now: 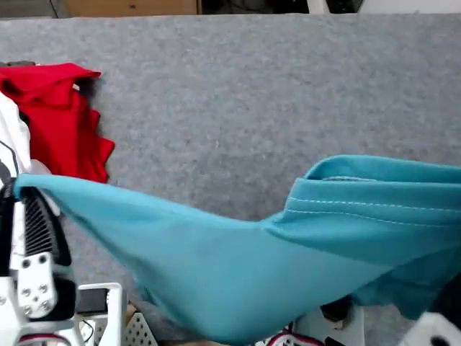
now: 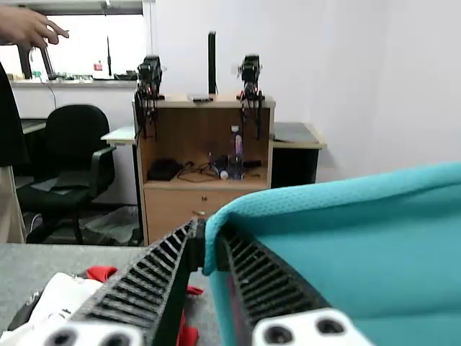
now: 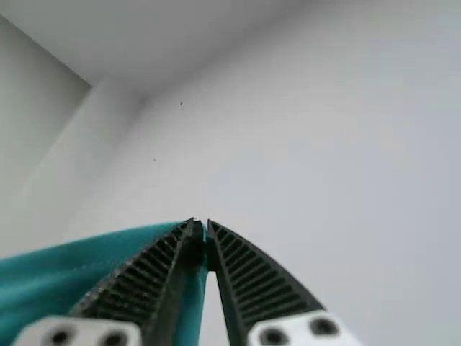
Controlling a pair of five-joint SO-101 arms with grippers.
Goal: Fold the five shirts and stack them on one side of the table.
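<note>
**Teal shirt held aloft between both grippers**

High view: the teal shirt [image 1: 288,259] hangs stretched in the air above the grey table [image 1: 238,79]. It runs from about 9 o'clock across to 3 o'clock, its belly sags toward 6 o'clock, and a stitched hem is bunched in folds near 3 o'clock. The left gripper [image 1: 20,192] pinches the shirt's corner at 9 o'clock. A red shirt [image 1: 61,119] lies bunched on the table at 10 o'clock, touching a white shirt [image 1: 13,137] at the 9 o'clock edge.

Left wrist view: the left gripper [image 2: 205,232] is drawn narrow, with the teal shirt's [image 2: 346,245] edge trapped between its ribbed fingers [image 2: 162,270]. Past the fingers, the white shirt [image 2: 57,299] and red shirt [image 2: 101,274] lie touching on the table. A wooden cabinet [image 2: 205,166] and a black office chair [image 2: 72,158] stand in the room behind.

Right wrist view: the right gripper [image 3: 200,227] has its tips together, clamped on a fold of the teal shirt [image 3: 72,267], with a white wall [image 3: 324,108] behind
</note>
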